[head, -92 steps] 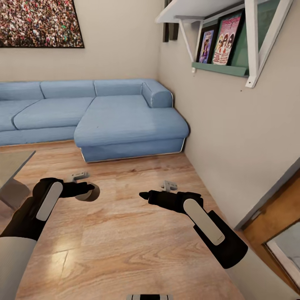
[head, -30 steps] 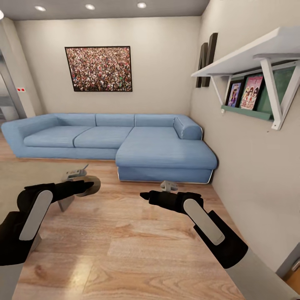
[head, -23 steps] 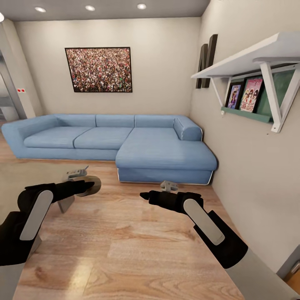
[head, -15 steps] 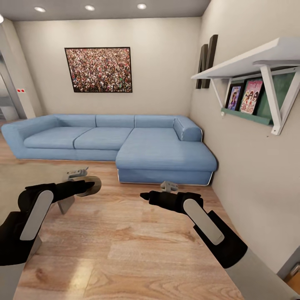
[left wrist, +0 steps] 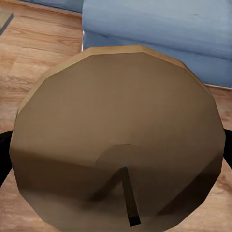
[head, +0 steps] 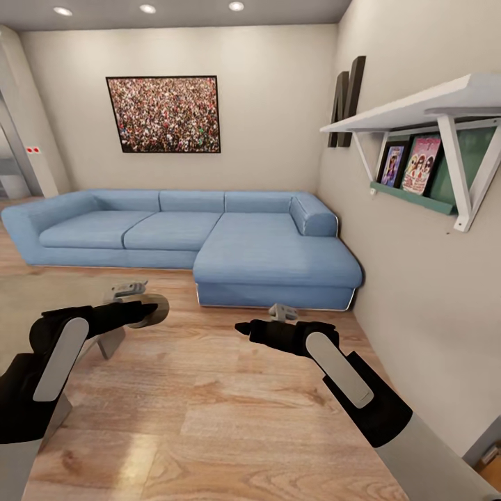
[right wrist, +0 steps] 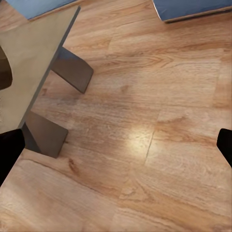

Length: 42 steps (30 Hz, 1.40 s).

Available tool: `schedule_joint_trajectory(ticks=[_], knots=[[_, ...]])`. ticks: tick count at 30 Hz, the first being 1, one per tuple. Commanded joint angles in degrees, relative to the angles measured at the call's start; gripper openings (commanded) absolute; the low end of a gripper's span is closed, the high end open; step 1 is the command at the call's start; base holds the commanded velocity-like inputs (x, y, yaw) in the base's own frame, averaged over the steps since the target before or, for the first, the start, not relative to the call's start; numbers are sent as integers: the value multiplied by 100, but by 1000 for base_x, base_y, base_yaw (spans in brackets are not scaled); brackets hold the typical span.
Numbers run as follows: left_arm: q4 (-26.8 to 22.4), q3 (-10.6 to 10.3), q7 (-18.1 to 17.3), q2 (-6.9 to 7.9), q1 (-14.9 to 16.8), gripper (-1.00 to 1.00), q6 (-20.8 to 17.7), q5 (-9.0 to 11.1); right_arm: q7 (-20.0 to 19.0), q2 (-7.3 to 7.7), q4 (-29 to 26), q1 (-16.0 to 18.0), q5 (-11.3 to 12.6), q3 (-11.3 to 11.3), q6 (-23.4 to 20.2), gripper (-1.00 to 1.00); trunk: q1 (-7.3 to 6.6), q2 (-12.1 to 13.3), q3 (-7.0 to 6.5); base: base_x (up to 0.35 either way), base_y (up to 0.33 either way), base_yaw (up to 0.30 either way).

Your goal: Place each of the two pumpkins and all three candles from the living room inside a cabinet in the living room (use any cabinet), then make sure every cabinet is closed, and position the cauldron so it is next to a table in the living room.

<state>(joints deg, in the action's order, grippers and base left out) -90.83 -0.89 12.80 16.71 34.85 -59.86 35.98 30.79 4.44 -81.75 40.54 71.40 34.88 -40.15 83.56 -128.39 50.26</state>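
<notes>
The left gripper (head: 142,311) is clamping 1 candle (head: 148,312) at the frame's lower left, beside the worktop (right wrist: 29,67); the right gripper (right wrist: 116,145) is hanging open. Bumping that worktop could be knocking the candle loose.

Glossy wood-plank floor (head: 229,410), blue cloth sofa (head: 209,236), matt beige candle (left wrist: 116,140).

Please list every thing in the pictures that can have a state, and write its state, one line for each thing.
candle: held in the left gripper, wick end facing the wrist camera.
right gripper: open, nothing between its fingers.
table: standing on the wood floor, its top bare where visible.
sofa: nothing lying on its cushions.
framed pictures: standing upright on the green ledge.
</notes>
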Motion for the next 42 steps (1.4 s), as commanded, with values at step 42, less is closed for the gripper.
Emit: schedule_joint_trajectory(ticks=[42], knots=[[-4, -17, 56, -2, 3, -100, -14, 59, 59, 4, -7, 5, 49, 19, 7, 100, -924, 1683, -543, -75, 0, 96]])
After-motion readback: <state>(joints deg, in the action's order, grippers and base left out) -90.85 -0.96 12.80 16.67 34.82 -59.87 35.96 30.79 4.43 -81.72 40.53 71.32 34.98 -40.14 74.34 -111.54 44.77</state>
